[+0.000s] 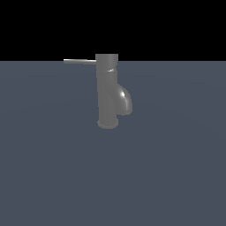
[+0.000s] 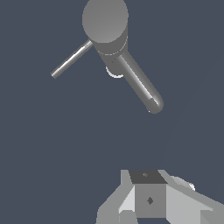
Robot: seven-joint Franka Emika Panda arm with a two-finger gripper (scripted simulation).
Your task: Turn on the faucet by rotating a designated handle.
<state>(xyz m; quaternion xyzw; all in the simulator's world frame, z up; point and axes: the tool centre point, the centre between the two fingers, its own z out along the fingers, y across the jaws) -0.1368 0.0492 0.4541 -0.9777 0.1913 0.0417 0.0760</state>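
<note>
The faucet (image 1: 107,92) is a dark grey upright column with a flared base, standing on the flat grey floor. Its stubby curved spout (image 1: 124,100) bulges toward the exterior view's right. The handle (image 1: 79,61), a thin straight grey lever, sticks out level from the column's top toward the exterior view's left. From above, the wrist view shows the faucet's round cap (image 2: 105,19), the handle (image 2: 72,59) and the spout (image 2: 140,83). My gripper (image 2: 146,177) shows only in the wrist view, well apart from the faucet, touching nothing. Its fingers read as one block with no gap.
The plain blue-grey floor (image 1: 167,176) spreads around the faucet on all sides. A black background lies beyond its far edge. No other objects show.
</note>
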